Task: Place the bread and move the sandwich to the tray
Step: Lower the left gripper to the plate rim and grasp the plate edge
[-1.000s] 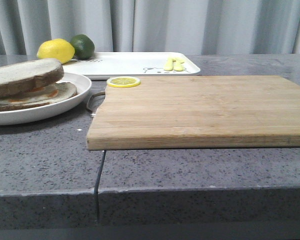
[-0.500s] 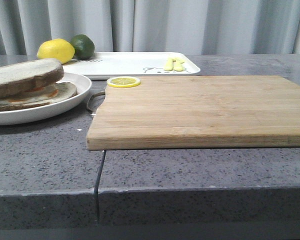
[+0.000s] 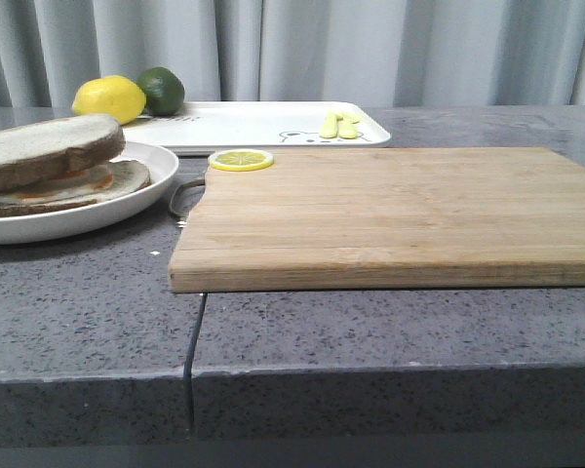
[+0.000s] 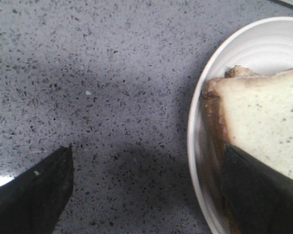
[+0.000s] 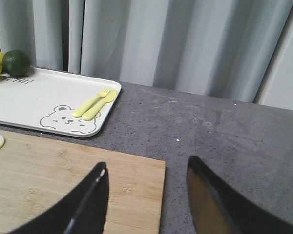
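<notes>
Neither tool shows in the front view. There the sandwich (image 3: 49, 166) (top slice tilted over the fried egg) sits on its white plate (image 3: 127, 210) at the counter's (image 3: 88, 312) left, just beside the cutting board (image 3: 390, 210), which bears a lemon slice (image 3: 241, 159). Behind lie the tray (image 3: 253, 125), a lemon (image 3: 108, 98) and an avocado (image 3: 162, 90).

Left wrist view: the left tool (image 4: 146, 192) is spread open, one finger over the bread (image 4: 263, 126), the other over bare counter.

Right wrist view: the right tool (image 5: 149, 202) hangs open above the board's corner; the tray holds a yellow fork and spoon (image 5: 94, 104).
</notes>
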Motion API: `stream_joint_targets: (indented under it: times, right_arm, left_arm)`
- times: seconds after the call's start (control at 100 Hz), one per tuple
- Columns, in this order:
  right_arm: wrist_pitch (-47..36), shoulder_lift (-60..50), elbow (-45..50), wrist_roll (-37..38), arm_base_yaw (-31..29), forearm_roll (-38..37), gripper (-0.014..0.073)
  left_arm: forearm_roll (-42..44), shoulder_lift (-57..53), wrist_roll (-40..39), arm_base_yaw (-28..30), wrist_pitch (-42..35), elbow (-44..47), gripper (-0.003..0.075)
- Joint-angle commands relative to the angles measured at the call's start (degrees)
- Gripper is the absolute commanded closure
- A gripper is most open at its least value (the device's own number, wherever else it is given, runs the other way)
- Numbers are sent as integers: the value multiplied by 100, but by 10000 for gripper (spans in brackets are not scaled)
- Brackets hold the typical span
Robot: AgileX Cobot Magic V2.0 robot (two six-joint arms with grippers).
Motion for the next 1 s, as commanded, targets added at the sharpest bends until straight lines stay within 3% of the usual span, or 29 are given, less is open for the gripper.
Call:
stream_joint_targets:
  times: [0.0, 0.7, 0.99]
  right_arm:
    - [-413, -14, -154, -2, -31, 12, 211]
    - [-402, -14, -154, -2, -31, 12, 211]
    - [-402, -14, -154, -2, -31, 12, 211]
  left_arm:
    - [-208, -56, -66, 2, -212, -182, 155]
    - [-243, 54, -56, 2, -301, -182, 155]
    - [-243, 270, -56, -433, -301, -182, 155]
